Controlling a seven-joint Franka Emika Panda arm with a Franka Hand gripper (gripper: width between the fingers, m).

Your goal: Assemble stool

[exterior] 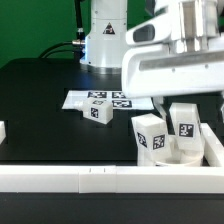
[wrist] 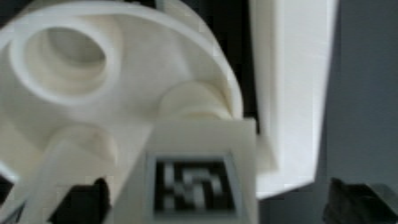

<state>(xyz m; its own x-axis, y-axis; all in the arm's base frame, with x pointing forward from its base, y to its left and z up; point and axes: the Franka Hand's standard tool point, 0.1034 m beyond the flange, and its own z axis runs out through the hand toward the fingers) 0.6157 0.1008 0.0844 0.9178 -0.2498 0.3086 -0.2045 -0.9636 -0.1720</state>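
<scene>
In the wrist view the round white stool seat [wrist: 98, 75] fills the left part of the frame, with an open round socket [wrist: 68, 48]. A blocky white leg [wrist: 192, 165] with a black-and-white tag stands against the seat between my dark fingers [wrist: 80, 200]. My gripper [wrist: 221, 196] is open, with a clear gap between the leg and one finger. In the exterior view my gripper [exterior: 183, 104] hangs over that leg [exterior: 184, 122] at the right. A second leg [exterior: 150, 136] stands beside it and a third [exterior: 98, 112] lies loose near the middle. The seat [exterior: 188, 152] is mostly hidden behind the legs.
The marker board [exterior: 100, 99] lies flat behind the loose leg. A long white rail [exterior: 90, 178] runs along the table's front and turns up the right side [exterior: 214, 148]. The robot's base [exterior: 103, 40] stands at the back. A small white piece [exterior: 3, 130] shows at the left edge.
</scene>
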